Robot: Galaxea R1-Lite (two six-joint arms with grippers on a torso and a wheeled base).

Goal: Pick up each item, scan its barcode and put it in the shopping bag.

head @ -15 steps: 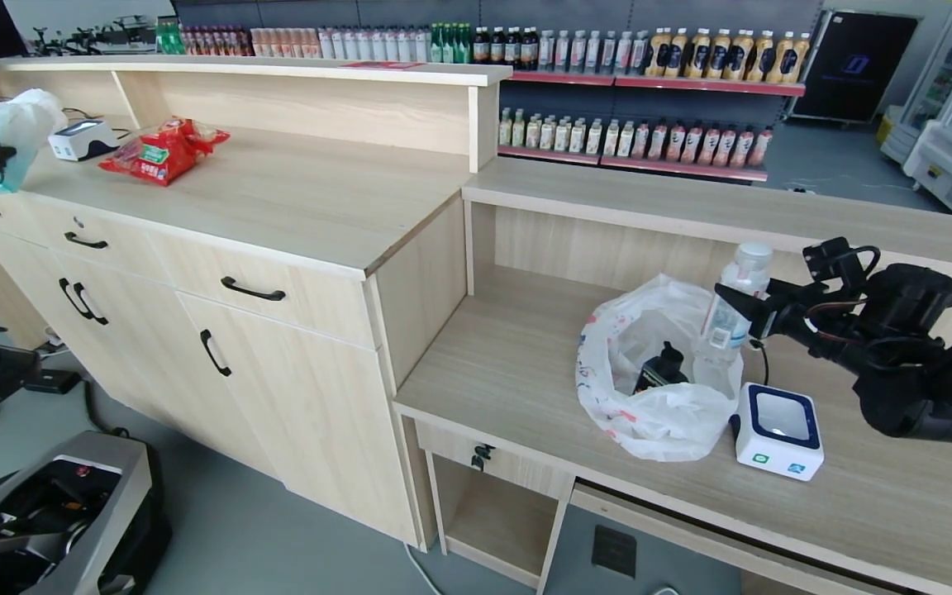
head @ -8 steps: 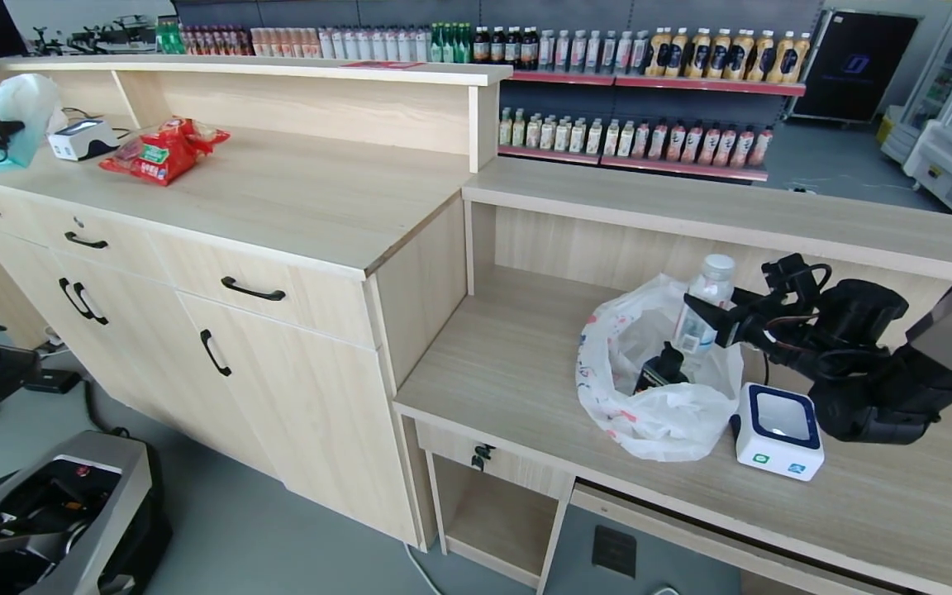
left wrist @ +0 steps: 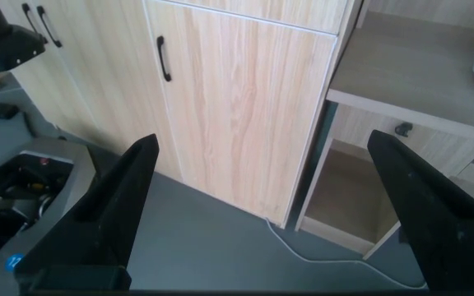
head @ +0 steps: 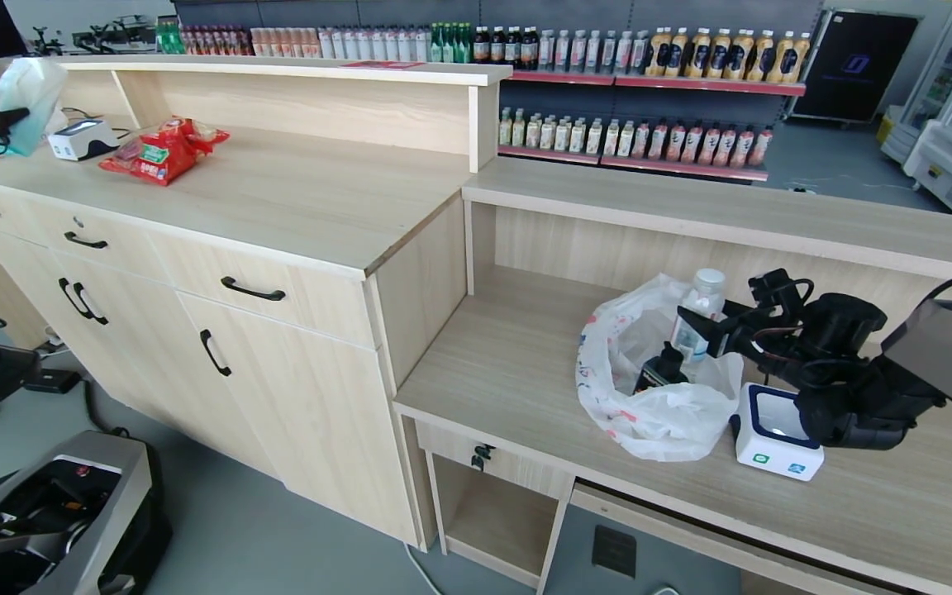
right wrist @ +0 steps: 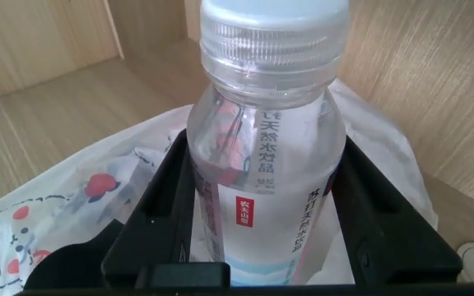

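Clear plastic water bottle with a white cap (head: 701, 293), pinched upright between the right gripper's (head: 697, 332) fingers, hung over the white plastic shopping bag (head: 600, 364) at lower right; lowering it beside the black bottle (head: 662, 368) inside before release looked wisest. The left gripper's (left wrist: 262, 164) fingers were spread.

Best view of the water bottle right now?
Right wrist view: water bottle close up, cap and label clear, held in the right gripper. Head view has it small at the shopping bag. Left wrist view faces a cabinet door.

Light-wood counters (head: 278, 190) front drink-stocked shelves (head: 633, 83) over grey floor (head: 261, 537).
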